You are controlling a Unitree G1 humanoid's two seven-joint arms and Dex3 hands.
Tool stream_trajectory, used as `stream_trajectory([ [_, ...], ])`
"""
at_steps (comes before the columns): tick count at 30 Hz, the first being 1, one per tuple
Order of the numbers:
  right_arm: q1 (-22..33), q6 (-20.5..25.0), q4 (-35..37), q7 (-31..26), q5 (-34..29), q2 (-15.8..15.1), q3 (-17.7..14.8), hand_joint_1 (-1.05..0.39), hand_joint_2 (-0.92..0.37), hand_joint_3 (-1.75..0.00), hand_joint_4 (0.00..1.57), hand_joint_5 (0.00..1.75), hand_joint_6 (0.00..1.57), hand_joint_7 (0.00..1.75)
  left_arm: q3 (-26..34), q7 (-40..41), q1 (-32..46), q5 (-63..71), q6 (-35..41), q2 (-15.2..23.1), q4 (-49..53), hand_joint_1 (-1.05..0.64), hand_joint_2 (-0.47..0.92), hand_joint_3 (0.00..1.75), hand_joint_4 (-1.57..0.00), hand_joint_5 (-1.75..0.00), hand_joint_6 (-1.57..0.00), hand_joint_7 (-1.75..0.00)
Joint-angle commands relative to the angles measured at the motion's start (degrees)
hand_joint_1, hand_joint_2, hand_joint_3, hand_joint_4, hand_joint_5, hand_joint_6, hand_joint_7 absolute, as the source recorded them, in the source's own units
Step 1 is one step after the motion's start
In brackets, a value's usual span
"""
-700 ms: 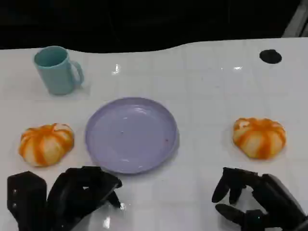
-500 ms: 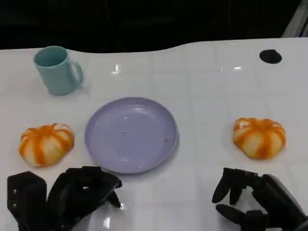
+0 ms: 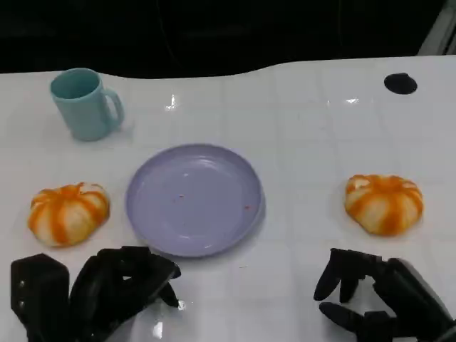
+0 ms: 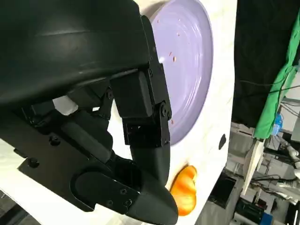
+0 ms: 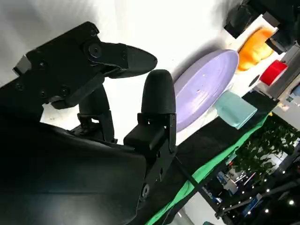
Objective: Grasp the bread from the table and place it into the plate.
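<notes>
Sitting bare between two bread rolls (image 3: 69, 213) (image 3: 383, 203) — the purple plate (image 3: 194, 199). Both hands (image 3: 117, 285) (image 3: 370, 296) hover empty, fingers nearly closed — teal mug (image 3: 84, 104) behind.

The right hand (image 5: 119, 89) is seen from behind, its black shell in the foreground and its fingers (image 5: 158, 93) nearly closed over the white table (image 5: 154, 23), with nothing held. Beyond the fingers, a lavender plate (image 5: 206, 86) is shown lying on the table. An orange bread (image 5: 254, 47) is seen past the plate, and a teal cup (image 5: 235, 109) stands beside the plate's rim.
</notes>
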Motion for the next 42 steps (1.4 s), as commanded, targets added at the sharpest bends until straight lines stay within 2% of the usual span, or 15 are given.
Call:
stream_trajectory([
  [1,0.1,0.0,-0.1,0.4,1.3,-0.3,-0.5,-0.38,-0.59,-0.75,0.61,1.67,0.64,1.33,0.0,0.0,0.6,0.3,0.0,0.7,0.1,-1.05,0.61,0.23,-0.91,-1.48,-1.57,-0.28],
  [10,0.0,-0.2,0.2,0.2,1.7,-0.1,-0.7,-0.37,-0.59,-0.74,0.61,1.63,0.65,1.30,0.0,0.0,0.3,0.4,-0.5,0.7,0.8,-1.05,0.62,0.23,-0.91,-1.48,-1.57,-0.28],
  [12,-0.1,-0.2,0.1,-0.6,1.3,0.2,-0.9,-0.37,-0.55,-0.80,0.62,1.51,0.68,1.12,0.1,0.0,0.2,0.3,-0.5,0.6,1.0,-1.05,0.62,0.23,-0.91,-1.48,-1.57,-0.28],
  [14,0.0,-0.1,-0.5,-1.6,0.5,0.3,-1.2,-0.37,-0.54,-0.82,0.63,1.45,0.69,1.04,0.1,-0.1,0.1,0.4,-0.7,0.7,1.3,-1.05,0.62,0.23,-0.91,-1.48,-1.57,-0.28],
  [18,0.2,0.8,-2.7,-5.2,-3.0,0.3,-1.7,-0.37,-0.63,-0.68,0.55,1.19,0.68,0.65,0.0,0.0,0.1,0.5,-0.9,0.8,1.3,-1.05,0.62,0.23,-0.91,-1.48,-1.57,-0.28],
  [20,0.3,1.4,-4.1,-6.8,-5.2,-0.1,-1.7,-0.36,-0.68,-0.59,0.52,1.04,0.68,0.49,0.0,-0.1,0.2,0.3,-0.7,0.7,1.2,-1.05,0.62,0.23,-0.91,-1.48,-1.57,-0.28],
  [22,0.5,2.1,-5.6,-8.3,-7.5,-0.8,-1.7,-0.39,-0.81,-0.33,0.46,0.72,0.65,0.23,0.2,-0.4,0.2,-0.1,-0.6,0.7,1.2,-1.05,0.61,0.22,-0.92,-1.48,-1.57,-0.27],
  [25,0.5,3.2,-8.1,-10.0,-10.3,-1.7,-1.9,-0.43,-0.90,-0.11,0.37,0.45,0.56,0.04,0.2,-0.5,0.3,-0.2,-0.6,0.7,1.1,-1.05,0.61,0.22,-0.92,-1.48,-1.57,-0.27],
  [30,1.2,7.6,-14.7,-10.6,-14.1,-3.8,-2.4,-0.48,-0.91,-0.04,0.18,0.26,0.36,0.00,0.1,-0.2,0.3,0.0,-0.5,0.7,1.1,-1.05,0.61,0.22,-0.92,-1.48,-1.57,-0.27],
  [33,1.6,10.2,-18.1,-11.1,-16.1,-5.0,-2.8,-0.48,-0.89,-0.02,0.11,0.22,0.28,0.00,0.1,-0.2,0.3,0.0,-0.4,0.7,1.0,-1.05,0.61,0.22,-0.91,-1.49,-1.57,-0.27],
  [37,2.1,13.9,-22.2,-10.7,-18.5,-6.2,-3.1,-0.41,-0.84,0.00,0.02,0.16,0.19,0.00,0.2,-0.2,0.1,0.0,-0.4,0.7,1.2,-1.05,0.61,0.22,-0.90,-1.49,-1.57,-0.27],
  [42,2.8,21.4,-28.8,-8.9,-22.7,-7.2,-3.3,-0.34,-0.80,0.00,0.00,0.01,0.09,0.00,0.4,0.1,-0.2,-0.2,-0.1,0.6,1.3,-1.05,0.61,0.22,-0.90,-1.50,-1.57,-0.28],
])
